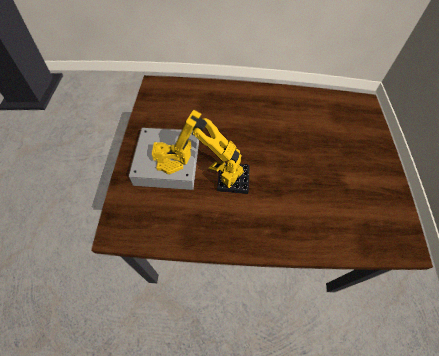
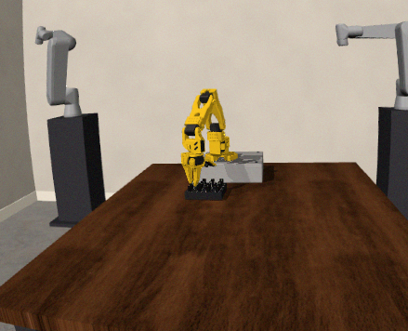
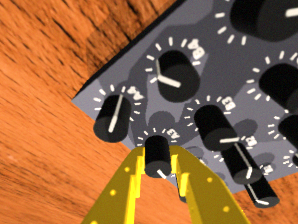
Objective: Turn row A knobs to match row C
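Note:
The black knob box [image 1: 164, 158] lies on the left part of the wooden table; it also shows in the exterior view [image 2: 241, 169]. In the wrist view its dark face carries black knobs with white pointers. My yellow gripper [image 3: 159, 172] is shut on knob A3 [image 3: 157, 156], one finger on each side. Knob A4 [image 3: 113, 118] stands to its left, near the box corner. Knob B4 [image 3: 172, 75] and knob B3 [image 3: 216, 127] stand beyond. The arm [image 1: 209, 142] bends down over the box. The row C knobs are mostly cut off at the top right.
The arm's yellow base [image 1: 233, 179] sits just left of the box. Two grey arms on dark pedestals [image 2: 73, 167] [image 2: 399, 158] stand behind the table. The box lies left of the table's middle.

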{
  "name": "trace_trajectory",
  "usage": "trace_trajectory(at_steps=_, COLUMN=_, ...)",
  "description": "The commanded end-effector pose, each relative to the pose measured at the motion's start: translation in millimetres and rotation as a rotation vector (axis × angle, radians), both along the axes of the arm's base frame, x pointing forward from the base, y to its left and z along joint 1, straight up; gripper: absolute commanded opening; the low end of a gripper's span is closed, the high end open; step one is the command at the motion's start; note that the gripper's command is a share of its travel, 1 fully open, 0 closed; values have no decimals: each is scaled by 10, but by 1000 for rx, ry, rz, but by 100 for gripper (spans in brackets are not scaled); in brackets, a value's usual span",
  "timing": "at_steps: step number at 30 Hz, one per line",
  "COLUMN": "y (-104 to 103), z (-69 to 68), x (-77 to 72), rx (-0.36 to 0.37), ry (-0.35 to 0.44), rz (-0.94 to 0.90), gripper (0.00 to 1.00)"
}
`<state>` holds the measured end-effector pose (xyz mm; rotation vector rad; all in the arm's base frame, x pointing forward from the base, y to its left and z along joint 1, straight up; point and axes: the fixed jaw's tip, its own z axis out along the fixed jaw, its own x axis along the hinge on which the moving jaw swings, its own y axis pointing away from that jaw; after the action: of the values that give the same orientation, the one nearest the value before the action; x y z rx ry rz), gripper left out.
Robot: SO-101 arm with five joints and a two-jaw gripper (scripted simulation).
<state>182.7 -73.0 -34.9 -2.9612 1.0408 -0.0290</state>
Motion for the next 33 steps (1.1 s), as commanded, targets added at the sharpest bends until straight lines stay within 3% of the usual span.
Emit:
trace_trajectory(at_steps=1, y=12, z=-33, x=-45, rx=4, ry=20, rz=70, gripper=1)
trace_trajectory(at_steps=33, y=9, z=-33, x=-41, rx=3, ry=20, rz=157, gripper=1)
